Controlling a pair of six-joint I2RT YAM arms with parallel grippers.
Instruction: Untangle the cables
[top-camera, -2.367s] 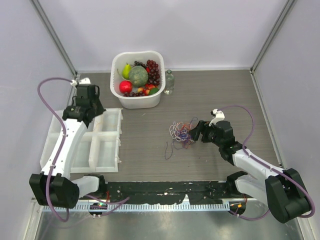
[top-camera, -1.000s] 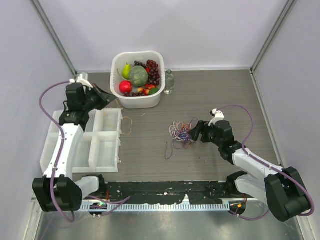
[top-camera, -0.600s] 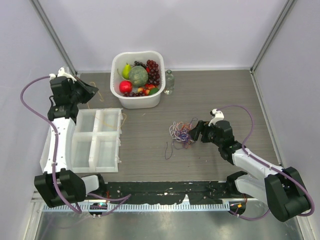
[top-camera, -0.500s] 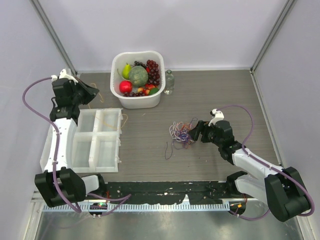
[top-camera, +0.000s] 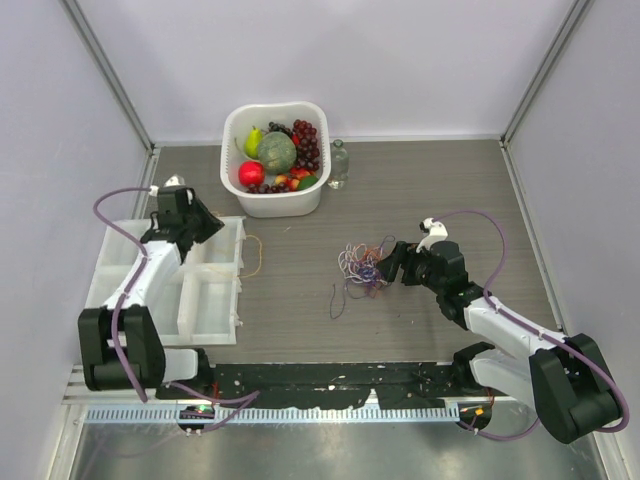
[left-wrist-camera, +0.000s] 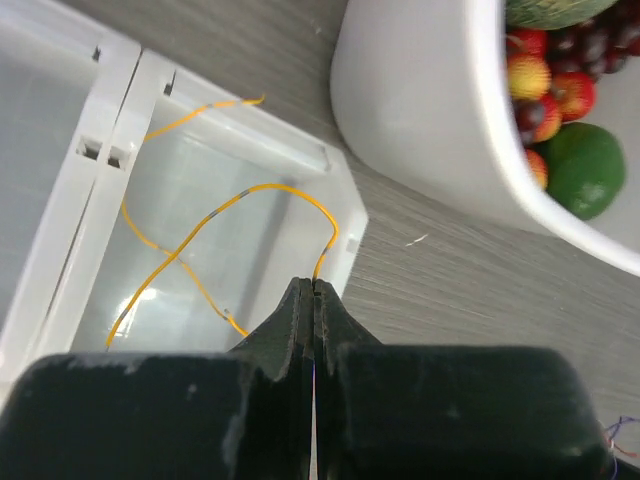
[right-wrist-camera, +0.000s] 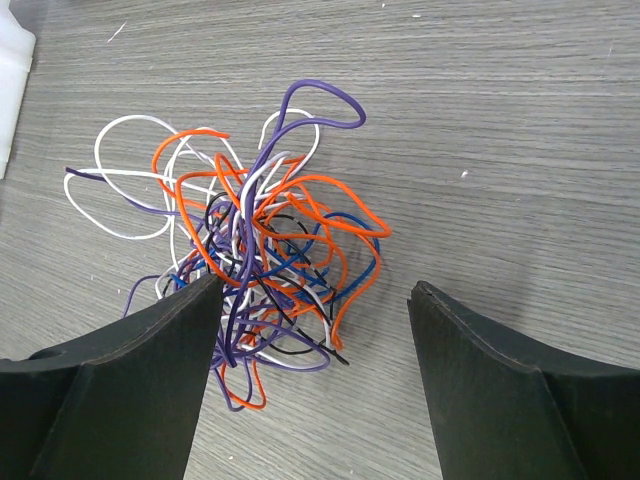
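Left gripper (top-camera: 207, 226): upper left of the top view, over the far right corner of the tray (top-camera: 215, 305). Fingers are pressed fully together and pinch the yellow wire (left-wrist-camera: 200, 225) at their tips.
Yellow wire: runs out from the closed fingertips in thin loops. In the left wrist view it crosses in front of a corner compartment of the tray (left-wrist-camera: 345, 215), with one free end over the outer wall. In the top view a loop (top-camera: 256, 255) shows just beside the tray's right wall. Whether it rests on the tray or hangs above it is hard to tell.
Tangle (top-camera: 362, 265): on the table (top-camera: 440, 190) right of centre, well apart from the tray. It is a loose bunch of orange, purple, white, blue and black strands (right-wrist-camera: 250, 250). One purple strand trails toward the lower left.
Right gripper (top-camera: 392, 262): just right of the tangle, low over the table. Its fingers (right-wrist-camera: 110, 400) are spread wide with the tangle's near edge between them (right-wrist-camera: 315, 288). It grips nothing.
Tub (top-camera: 232, 120): white, top centre, holding fruit (top-camera: 277, 152). Its wall (left-wrist-camera: 420, 120) fills the upper right of the left wrist view.
Bottle (top-camera: 338, 163): clear, upright, just right of the tub.
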